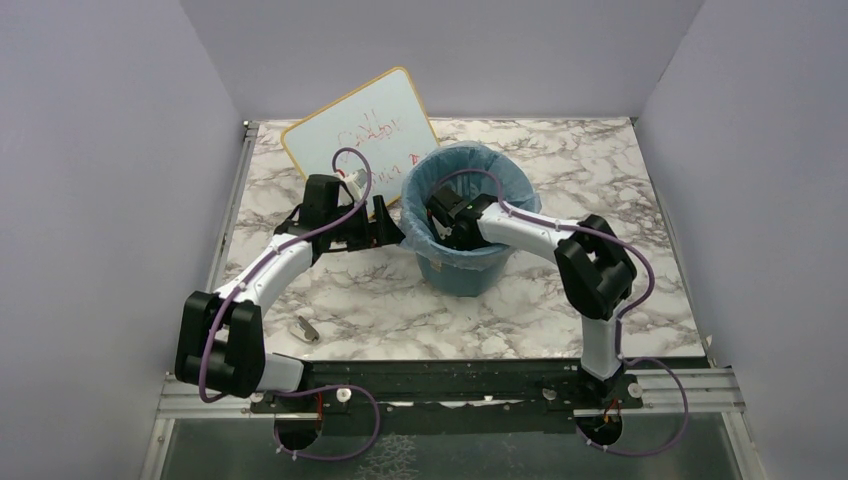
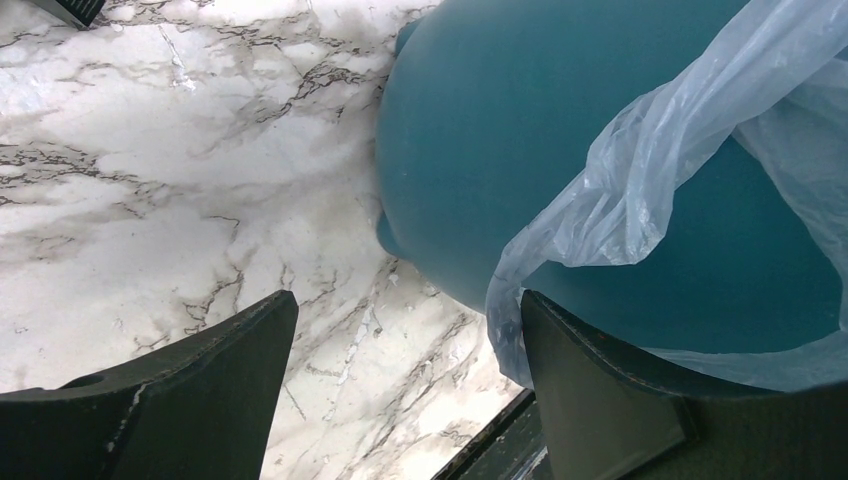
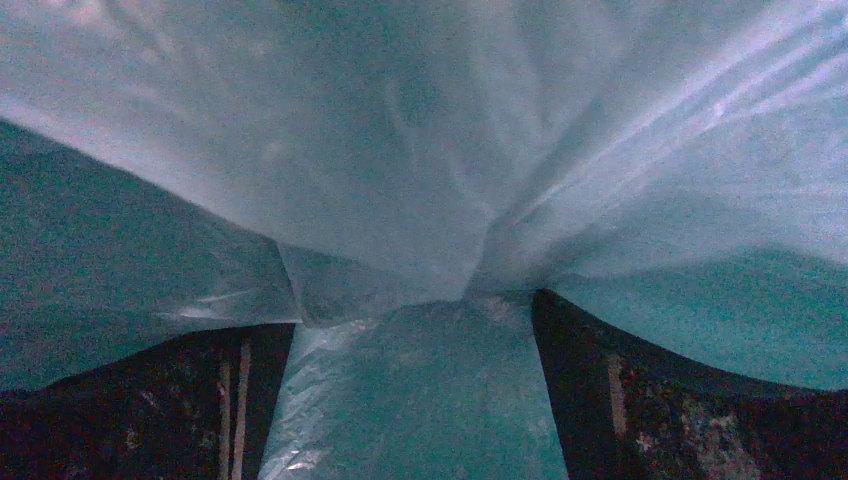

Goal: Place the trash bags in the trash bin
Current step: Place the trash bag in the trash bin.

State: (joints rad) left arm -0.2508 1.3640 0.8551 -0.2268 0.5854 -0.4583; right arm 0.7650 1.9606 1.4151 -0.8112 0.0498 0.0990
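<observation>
Right gripper (image 3: 415, 330): jaws stood spread, grasping nothing, down inside bin (image 1: 465, 272), with bag (image 3: 420, 180) film bunched between them. Left gripper (image 2: 405, 310): spread, empty, beside the bin's outer wall under the bag's overhanging hem. Risk: film snagging a finger on withdrawal could pull the bag out.

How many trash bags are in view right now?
1. The bag lines the bin, its edge draped over the rim. The right end effector is open inside it. Another bag could be hidden under that arm.
</observation>
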